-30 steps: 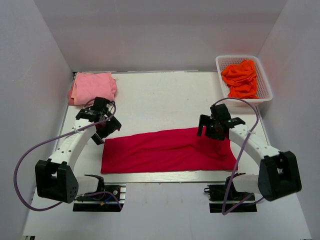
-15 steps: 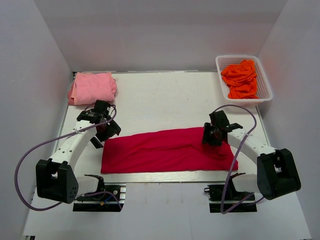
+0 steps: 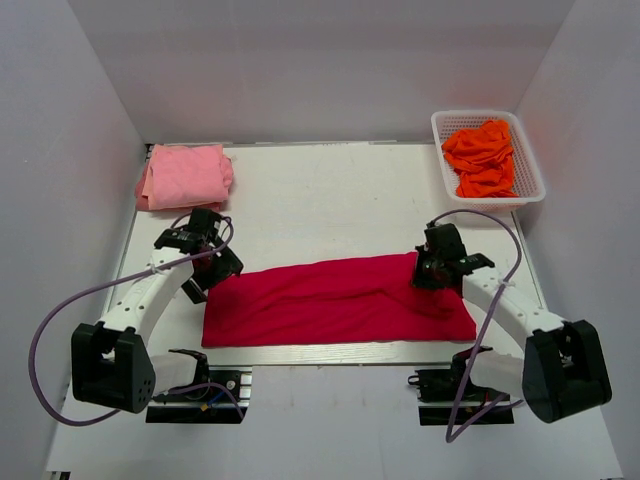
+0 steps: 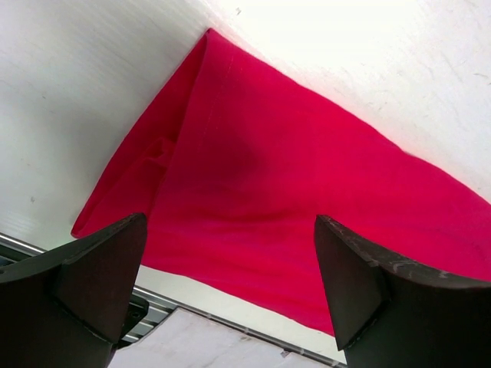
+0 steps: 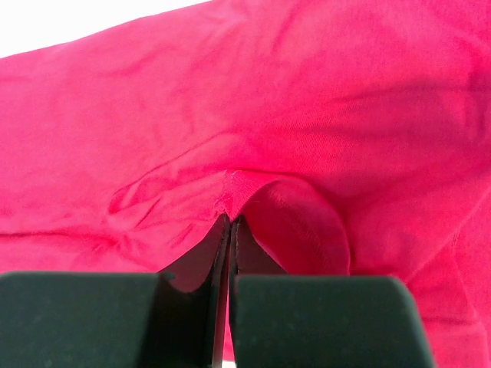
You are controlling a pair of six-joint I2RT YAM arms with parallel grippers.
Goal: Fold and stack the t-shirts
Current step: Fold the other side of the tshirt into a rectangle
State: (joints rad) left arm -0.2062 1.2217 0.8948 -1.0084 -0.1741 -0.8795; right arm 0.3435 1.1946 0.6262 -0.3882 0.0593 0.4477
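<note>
I am clenching my right claw [image 5: 230,224] on a small ridge of the crimson t-shirt [image 3: 340,300], which is lying as a long folded band across the near part of the tabletop [image 3: 320,200]. The pinch is sitting toward the band's right end, by its far edge. My left claw [image 4: 230,222] is hanging released over the shirt's left end, jaws spread wide and gripping nothing. The pink t-shirt [image 3: 185,175] is resting folded at the far left corner, and the orange t-shirts [image 3: 482,155] are lying crumpled in the white basket [image 3: 535,170] at the far right. What is worrying me is the thinness of my bite. My wrist view is showing only a little peak of cloth between the pads, and I cannot tell whether I am catching every layer or just the top one. If it is the top layer alone, lifting is likely to peel the fold open rather than carry it. With my left side not yet gripping, pulling from the right alone is also risking dragging the band askew or off the near edge.
</note>
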